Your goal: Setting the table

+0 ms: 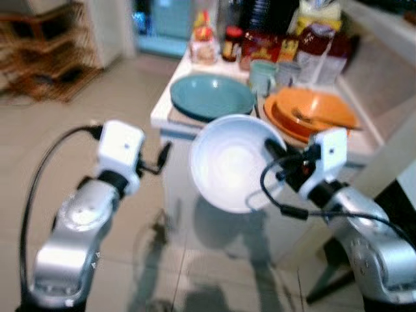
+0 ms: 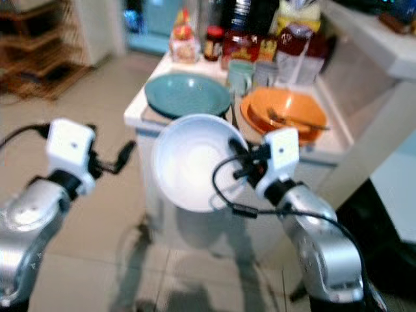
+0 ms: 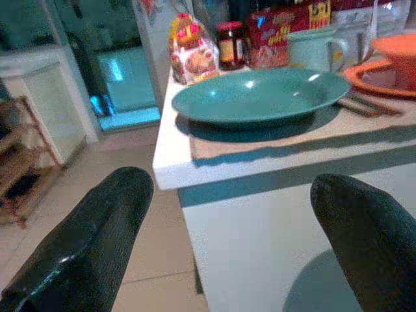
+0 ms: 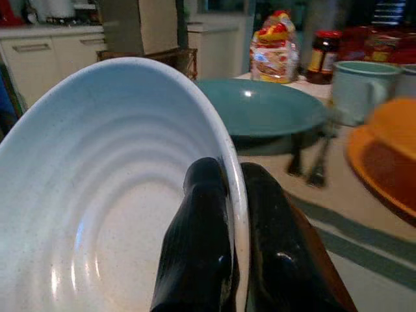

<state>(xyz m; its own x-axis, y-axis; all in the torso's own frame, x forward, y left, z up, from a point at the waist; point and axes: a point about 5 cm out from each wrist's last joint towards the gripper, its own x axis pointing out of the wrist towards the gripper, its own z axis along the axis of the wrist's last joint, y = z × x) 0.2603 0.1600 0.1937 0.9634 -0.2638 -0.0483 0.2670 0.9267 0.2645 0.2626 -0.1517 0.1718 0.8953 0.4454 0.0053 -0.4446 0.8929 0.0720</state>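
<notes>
My right claw [image 4: 235, 195] clamped on white bowl [image 1: 231, 162] rim, off bench [image 1: 170, 114] edge — left claw [image 3: 227, 240] wide apart, holding nothing.

teal plate [image 1: 212, 96] and orange bowls [image 1: 311, 112] crowd the counter [image 1: 164, 114], open floor [image 1: 78, 123] beside it

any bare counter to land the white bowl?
Little. The right tool holds the white ribbed bowl by its rim, off the white counter. Bare: the front strip before the teal oval plate. Crowded: orange bowl on plate with a fork, mint mug, jars and packets behind.
</notes>
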